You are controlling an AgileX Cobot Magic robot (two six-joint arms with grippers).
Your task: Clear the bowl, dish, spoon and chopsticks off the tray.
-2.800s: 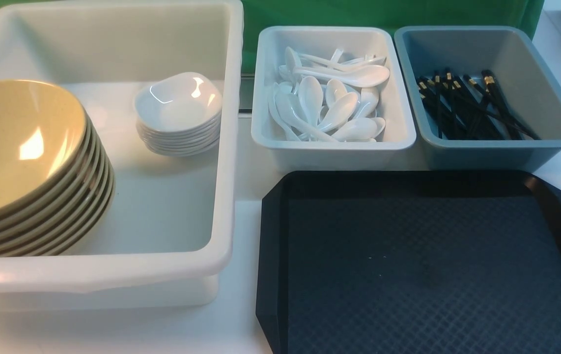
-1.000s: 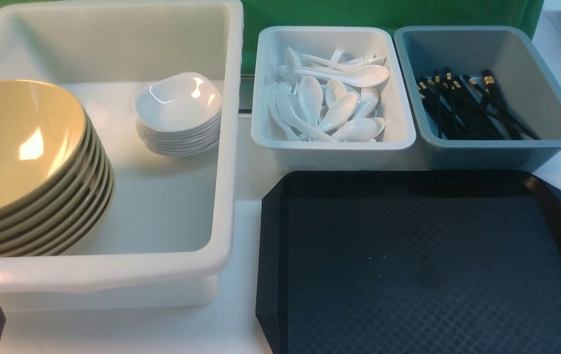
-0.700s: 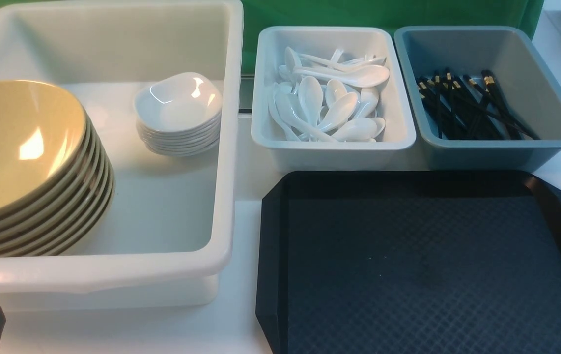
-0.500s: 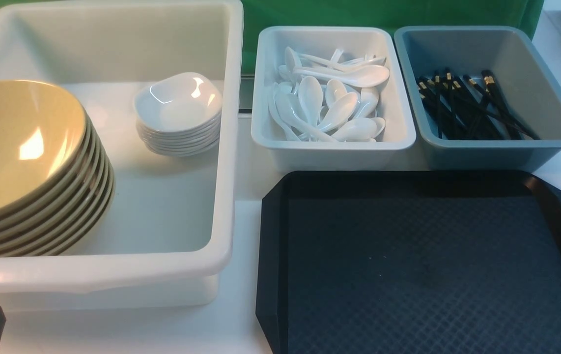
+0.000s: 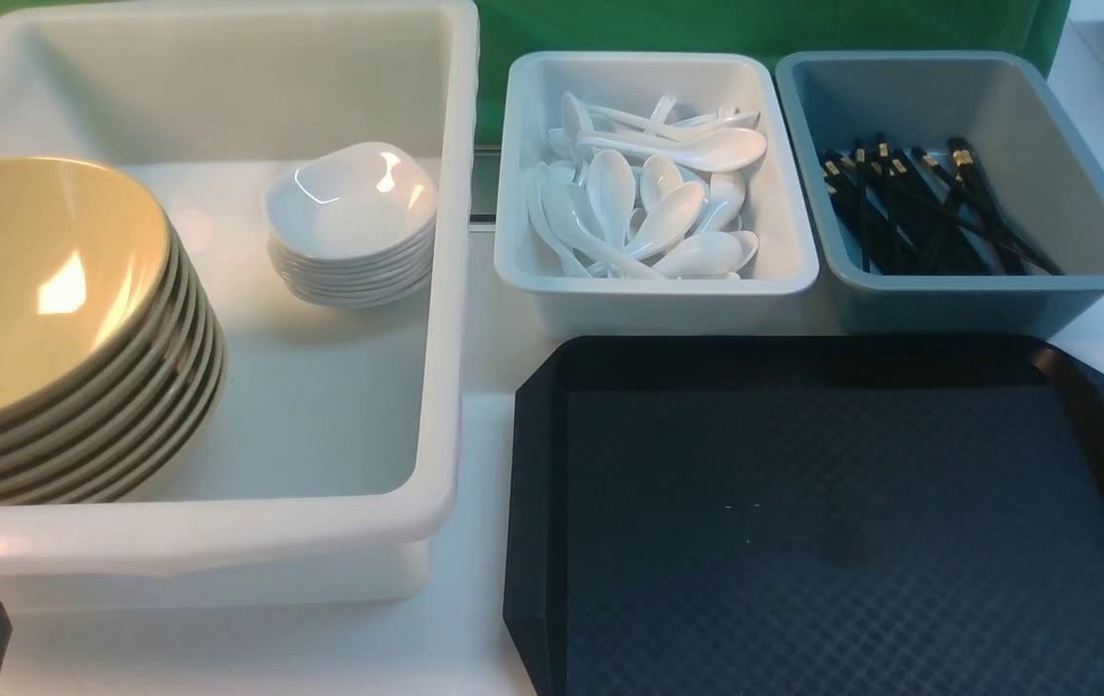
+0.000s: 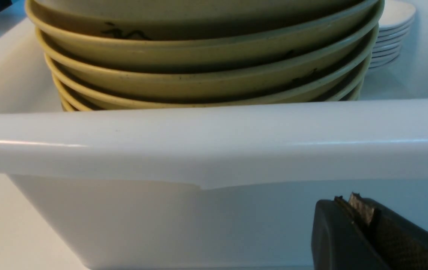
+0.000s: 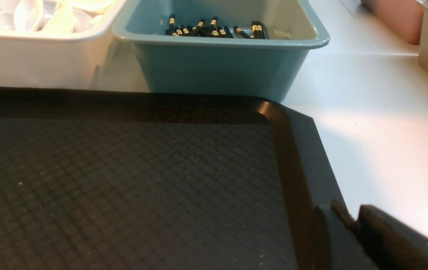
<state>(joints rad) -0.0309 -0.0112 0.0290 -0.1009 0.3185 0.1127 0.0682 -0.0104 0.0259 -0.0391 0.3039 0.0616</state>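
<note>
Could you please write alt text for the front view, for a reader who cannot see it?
An empty black tray sits front right. Behind it are a white bin of spoons and a grey-blue bin of chopsticks; a white tub on the left holds stacked tan bowls and white dishes.

No readable text anywhere — no labels, brands or numbers. Just beyond the left gripper (image 6: 352, 210), the stacked bowls (image 6: 202, 56) carry dark scrawled marks on their sides — too blurred to read.
</note>
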